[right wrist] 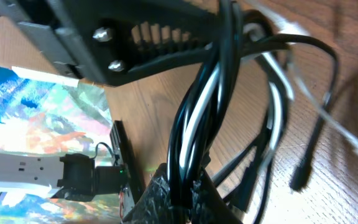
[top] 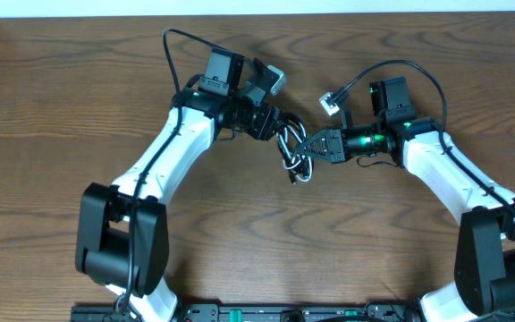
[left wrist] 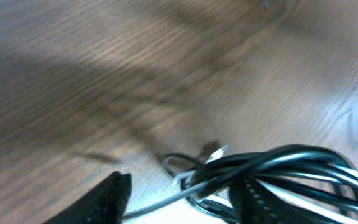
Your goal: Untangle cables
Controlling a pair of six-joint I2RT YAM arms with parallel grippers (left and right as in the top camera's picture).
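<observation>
The black and white cables [top: 295, 156] are being held up as one tangled bunch over the middle of the counter [top: 240, 241]. They are being gripped by the right claw [top: 309, 143] at 2 o'clock.

No readable text, label, brand or number on any surface in view.

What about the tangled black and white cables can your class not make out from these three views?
- Overhead: cables too small to trace crossings; right gripper covers part.
- Left wrist: blurred, bundle cut off by the frame's edges.
- Right wrist: strands overlap; lower ends hidden behind the fingers.
</observation>
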